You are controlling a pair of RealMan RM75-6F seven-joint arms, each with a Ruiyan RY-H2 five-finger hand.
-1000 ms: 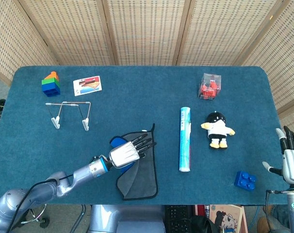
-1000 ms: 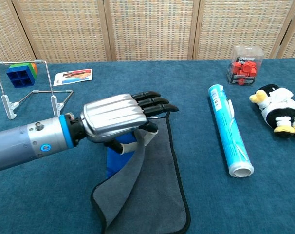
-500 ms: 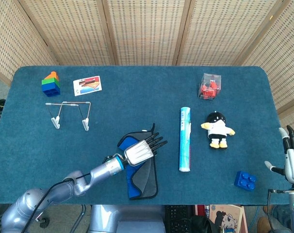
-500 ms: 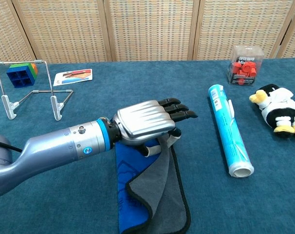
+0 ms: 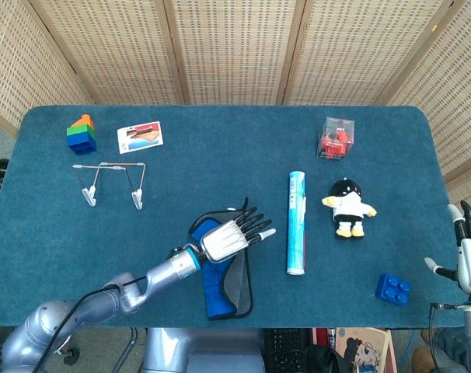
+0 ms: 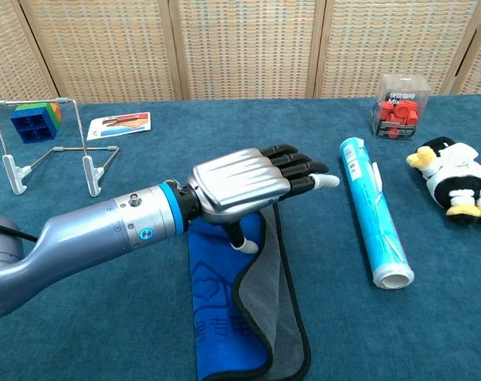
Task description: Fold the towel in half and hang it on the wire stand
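Observation:
The towel [image 5: 220,286] lies folded lengthwise near the table's front edge, with its blue side [image 6: 218,317] on top and a grey layer [image 6: 282,313] showing along its right. My left hand [image 5: 232,235] hovers over the towel's far end with its fingers stretched out to the right and nothing in them. In the chest view the left hand [image 6: 248,186] has its thumb pointing down toward the cloth. The wire stand [image 5: 111,183] stands upright at the left [image 6: 50,151], well apart from the towel. My right hand [image 5: 470,263] is open at the table's right edge.
A light blue tube [image 5: 296,223] lies just right of the towel. Beyond it are a plush penguin [image 5: 348,207], a blue brick [image 5: 393,288] and a clear box of red parts [image 5: 336,138]. A card [image 5: 140,137] and a stack of coloured blocks [image 5: 81,134] sit behind the stand.
My left hand drew the towel's left edge over to the right, turning the blue side up. It has let go, and its fingers now stretch out above the cloth.

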